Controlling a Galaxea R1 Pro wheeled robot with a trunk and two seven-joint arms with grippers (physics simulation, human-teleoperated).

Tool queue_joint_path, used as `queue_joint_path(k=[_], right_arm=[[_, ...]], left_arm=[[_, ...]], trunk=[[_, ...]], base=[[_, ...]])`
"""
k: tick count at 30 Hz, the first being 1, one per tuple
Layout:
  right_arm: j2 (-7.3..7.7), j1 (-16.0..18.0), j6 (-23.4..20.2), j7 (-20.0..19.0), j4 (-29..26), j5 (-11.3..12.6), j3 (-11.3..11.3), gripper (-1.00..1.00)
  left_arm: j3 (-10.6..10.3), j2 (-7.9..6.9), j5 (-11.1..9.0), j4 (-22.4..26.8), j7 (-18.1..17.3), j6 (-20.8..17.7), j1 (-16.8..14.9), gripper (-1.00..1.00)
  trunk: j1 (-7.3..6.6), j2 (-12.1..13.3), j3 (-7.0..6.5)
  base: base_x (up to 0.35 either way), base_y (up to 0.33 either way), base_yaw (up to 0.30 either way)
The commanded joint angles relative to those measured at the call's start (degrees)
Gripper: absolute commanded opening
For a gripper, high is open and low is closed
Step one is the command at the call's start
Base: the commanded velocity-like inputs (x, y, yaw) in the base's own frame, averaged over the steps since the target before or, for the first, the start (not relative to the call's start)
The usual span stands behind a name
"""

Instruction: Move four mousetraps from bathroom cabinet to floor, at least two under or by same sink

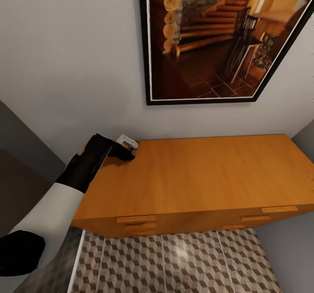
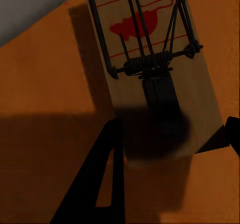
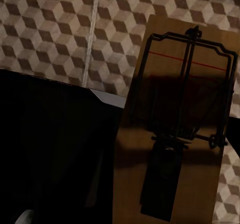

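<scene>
My left gripper [image 1: 126, 153] reaches to the back left corner of the orange-brown cabinet [image 1: 196, 175]. It is shut on a mousetrap [image 1: 127, 142]. In the left wrist view that mousetrap [image 2: 150, 48] is a wooden board with dark wire and a red mouse mark. One dark finger [image 2: 102, 179] presses each long edge of it, just over the cabinet top [image 2: 45, 93]. In the right wrist view a second mousetrap [image 3: 175, 134] hangs close to the camera above the cube-patterned floor [image 3: 50, 28]. It appears held by my right gripper, whose fingers are hidden.
A large framed picture [image 1: 218, 39] hangs on the white wall above the cabinet. Slim drawer handles [image 1: 136, 218] line its front, with patterned floor tiles [image 1: 183, 262] below. A grey wall [image 1: 288, 249] closes the right side. My dark body [image 3: 50, 149] blocks part of the right wrist view.
</scene>
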State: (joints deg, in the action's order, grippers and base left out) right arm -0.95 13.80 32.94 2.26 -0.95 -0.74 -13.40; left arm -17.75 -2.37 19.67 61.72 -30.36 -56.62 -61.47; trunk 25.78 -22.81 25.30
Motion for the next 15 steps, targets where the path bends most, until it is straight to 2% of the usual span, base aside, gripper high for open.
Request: queue_joint_path(k=[1, 15], right_arm=[[-0.01, 0.1, 0.2, 0.0, 0.1, 0.0, -0.2, -1.0], [-0.01, 0.1, 0.2, 0.0, 0.1, 0.0, -0.2, -1.0]], left_arm=[[-0.1, -0.07, 0.7, 0.1, -0.5, -0.1, -0.1, -1.0], [-0.2, -0.09, 0.6, -0.4, -0.5, 0.0, 0.0, -1.0]], trunk=[[0.0, -0.1, 0.09], [0.0, -0.1, 0.09]], base=[[-0.283, 0.0, 0.0], [-0.326, 0.0, 0.0]])
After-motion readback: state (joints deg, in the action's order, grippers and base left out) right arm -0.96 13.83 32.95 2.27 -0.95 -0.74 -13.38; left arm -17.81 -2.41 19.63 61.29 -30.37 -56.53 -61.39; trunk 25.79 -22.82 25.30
